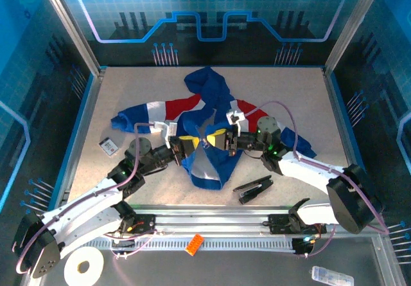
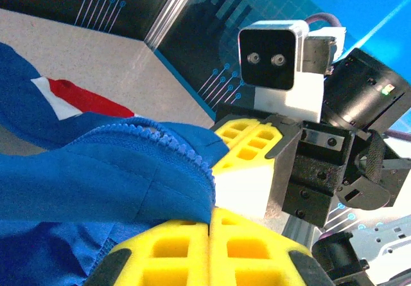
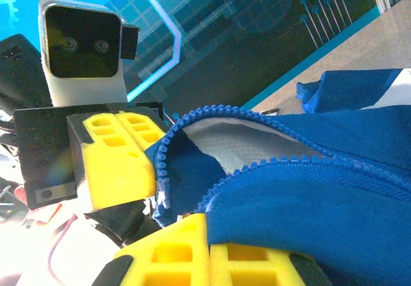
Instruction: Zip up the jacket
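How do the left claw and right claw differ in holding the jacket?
The left claw reaches in from the left, the right claw from the right. The left claw pinches by one row of zipper teeth, the right claw by the facing row. Both are shut on the jacket, tips close together.

There is 1 jacket point(image 1: 207, 93), 1 black clip point(image 1: 252, 188), 1 small card point(image 1: 108, 146), 1 roll of tape point(image 1: 80, 267) and 1 orange block point(image 1: 194, 244). The grippers are 2: the left gripper point(image 1: 194, 143) and the right gripper point(image 1: 218, 138).
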{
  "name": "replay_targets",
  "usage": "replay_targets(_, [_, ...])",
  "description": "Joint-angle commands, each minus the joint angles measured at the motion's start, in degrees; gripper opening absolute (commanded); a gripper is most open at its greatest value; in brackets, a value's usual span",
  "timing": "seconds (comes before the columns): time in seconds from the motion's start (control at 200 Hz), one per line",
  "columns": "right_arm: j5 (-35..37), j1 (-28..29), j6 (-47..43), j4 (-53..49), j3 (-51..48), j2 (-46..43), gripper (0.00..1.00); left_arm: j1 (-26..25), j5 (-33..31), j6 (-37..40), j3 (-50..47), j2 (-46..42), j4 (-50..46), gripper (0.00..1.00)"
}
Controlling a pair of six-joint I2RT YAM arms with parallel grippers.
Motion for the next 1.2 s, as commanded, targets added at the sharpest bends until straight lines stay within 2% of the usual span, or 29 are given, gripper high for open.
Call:
replay_targets(0.0, [-0.82,-0.54,0.21,2.54,-0.6,-0.14,0.0,-0.43,-0.47,0.99,-0.37,0.92,4.92,0.0])
replay_targets(0.62, [0.69,-0.7,-0.64,1.11,-0.86,-1.41,0.0,-0.51,-3.07,-0.71,-1.31,2.47,6.99,0.0])
replay_targets(1.191, [2.09,-0.65,-0.79,0.45,-0.39,-1.37,0.0,-0.82,-2.25,-2.48,-2.41,3.25,7.88,0.0])
